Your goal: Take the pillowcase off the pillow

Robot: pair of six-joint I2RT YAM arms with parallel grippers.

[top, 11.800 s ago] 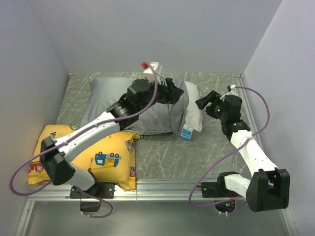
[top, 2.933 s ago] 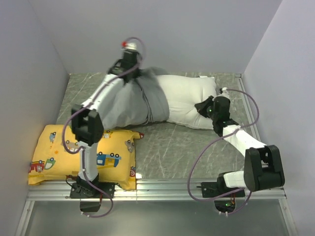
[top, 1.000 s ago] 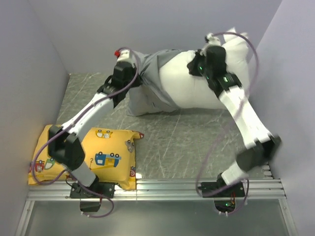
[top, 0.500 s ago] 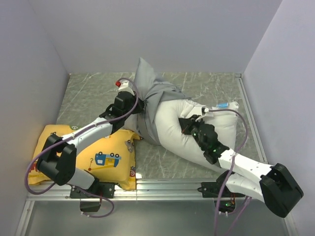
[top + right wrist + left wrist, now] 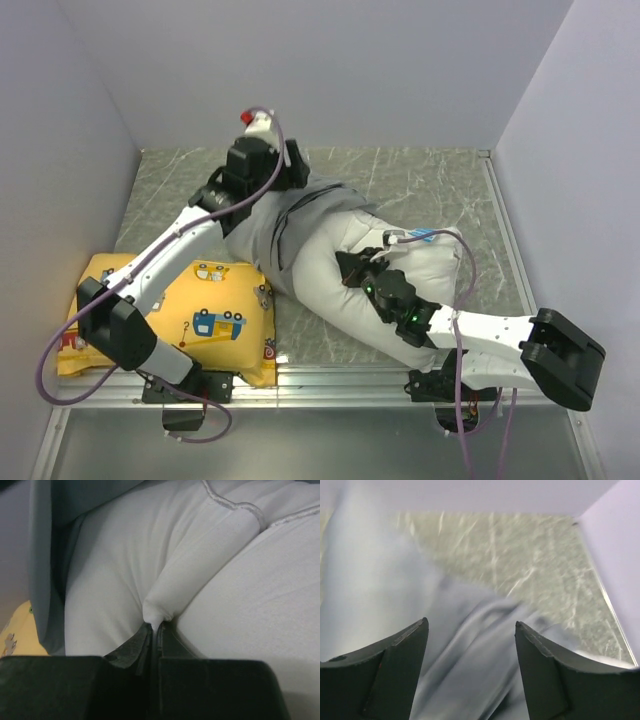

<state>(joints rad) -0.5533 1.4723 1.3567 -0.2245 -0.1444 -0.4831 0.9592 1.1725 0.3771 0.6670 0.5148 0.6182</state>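
Three pale lilac walls [image 5: 350,70] box in the desk [image 5: 430,185], whose grey-green marbled top shows bare toward the far right corner. A metal rail [image 5: 330,378] runs along its near edge. Across the middle lies the white pillow [image 5: 320,285], bent and angled from far left to near right. The silver-grey pillowcase [image 5: 265,225] is bunched in folds over its far left end. A yellow vehicle-print cushion [image 5: 235,300] sits at the near left, touching the pillowcase. The left end effector [image 5: 470,625] hangs over the grey cloth, fingers spread with nothing between them. The right end effector [image 5: 154,627] is clamped on a pinch of the pillow's white fabric. A small blue tag [image 5: 420,235] shows on the pillow's far right edge.
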